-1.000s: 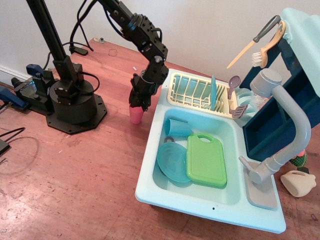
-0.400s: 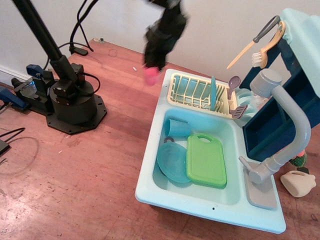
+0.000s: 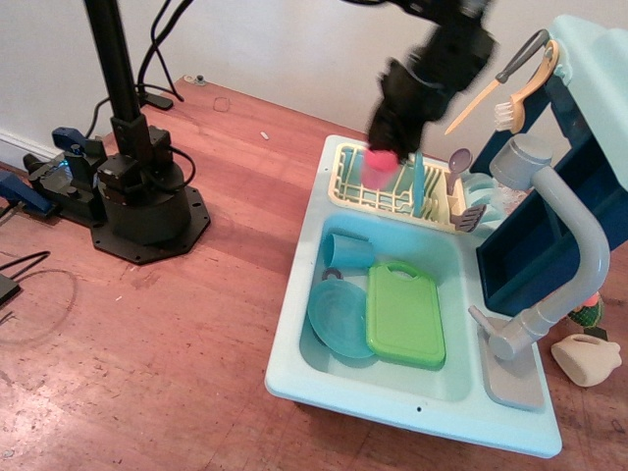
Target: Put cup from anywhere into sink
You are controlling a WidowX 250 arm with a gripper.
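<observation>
Hand [image 3: 390, 145] grips pink cup [image 3: 378, 167] (blurred) above dish rack [image 3: 365, 183].

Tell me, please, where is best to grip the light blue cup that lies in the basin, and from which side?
Probably grip the light blue cup across its side wall, coming from above. It lies on its side in the sink basin, and the green cutting board and blue plate crowd it.

Arm [image 3: 432, 69] aloft, jaws clamped

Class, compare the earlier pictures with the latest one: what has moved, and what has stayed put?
The gripper, shut on the pink cup, lifted it off the table left of the sink and carried it right, above the dish rack. The blue cup, plate and green board stayed in the basin.
</observation>
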